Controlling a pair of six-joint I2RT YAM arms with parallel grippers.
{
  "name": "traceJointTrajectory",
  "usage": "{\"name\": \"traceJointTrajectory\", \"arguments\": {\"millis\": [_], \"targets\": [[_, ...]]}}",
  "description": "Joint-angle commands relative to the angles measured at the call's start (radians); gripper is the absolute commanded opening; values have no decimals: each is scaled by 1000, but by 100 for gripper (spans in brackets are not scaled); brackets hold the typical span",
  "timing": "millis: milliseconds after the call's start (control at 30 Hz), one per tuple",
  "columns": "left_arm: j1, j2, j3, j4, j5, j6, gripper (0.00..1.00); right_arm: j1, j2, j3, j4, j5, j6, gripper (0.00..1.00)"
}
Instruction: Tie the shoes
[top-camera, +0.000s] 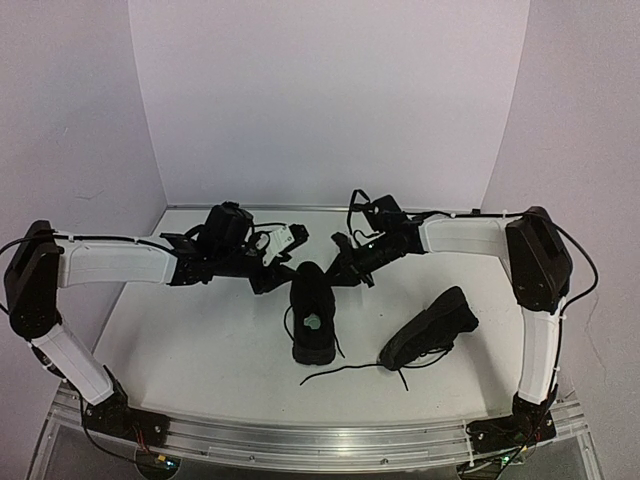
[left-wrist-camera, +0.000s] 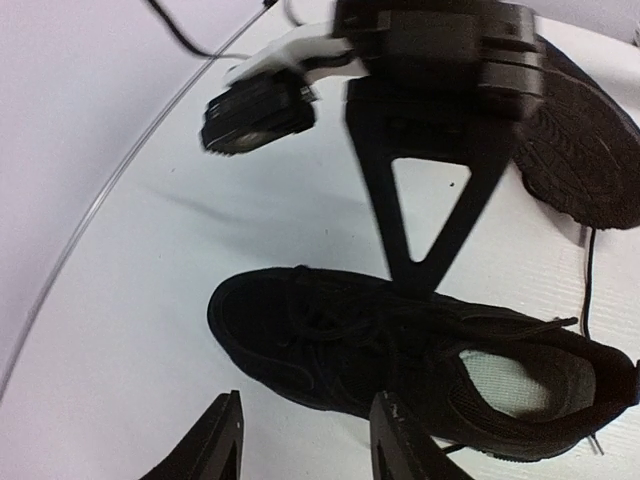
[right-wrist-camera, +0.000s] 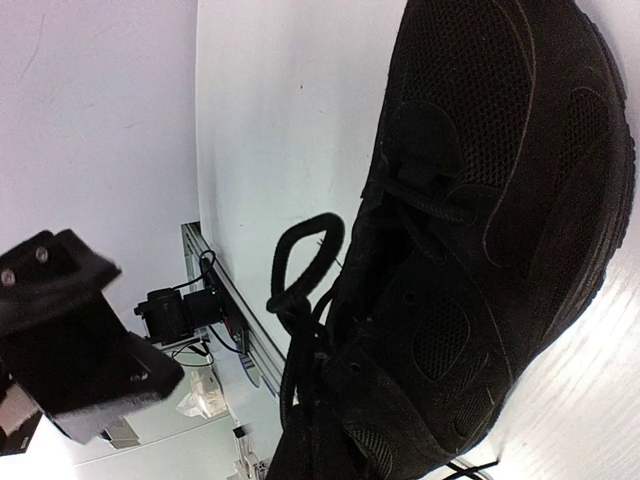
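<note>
The left hand (left-wrist-camera: 308, 402) has its fingers (left-wrist-camera: 222, 440) apart with nothing between them, just by the toe of the middle shoe (left-wrist-camera: 400, 350). The right hand (left-wrist-camera: 420, 272) is pinched together, its tip down on that shoe's laces (left-wrist-camera: 335, 322). The other shoe (top-camera: 435, 325) lies tipped over on the desk (top-camera: 200, 340), further right.

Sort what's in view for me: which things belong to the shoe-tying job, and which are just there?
Part of the job:
- upright shoe
- tipped shoe, lying on its side
- loose lace on the table
- left gripper, open
- right gripper, shut

Just there:
- white table
- aluminium rail at its near edge
- white backdrop
</note>
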Motion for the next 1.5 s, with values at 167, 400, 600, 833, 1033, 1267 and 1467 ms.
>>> {"name": "traceJointTrajectory", "arguments": {"millis": [167,400,600,833,1033,1267,1467], "targets": [[90,84,176,-107,151,-432,53,-4,-67,15,25,9,-15,0],[106,168,237,-87,311,-646,59,1,-75,17,25,9,-16,0],[106,209,247,-79,365,-702,60,8,-76,21,23,9,-17,0],[106,246,256,-49,375,-759,57,14,-74,26,23,9,-21,0],[107,280,286,-43,374,-788,53,20,-75,28,23,10,-24,0],[118,291,293,-6,386,-824,46,24,-75,30,23,12,-25,0],[140,297,300,-12,418,-843,51,25,-79,26,22,14,-32,0]]}}
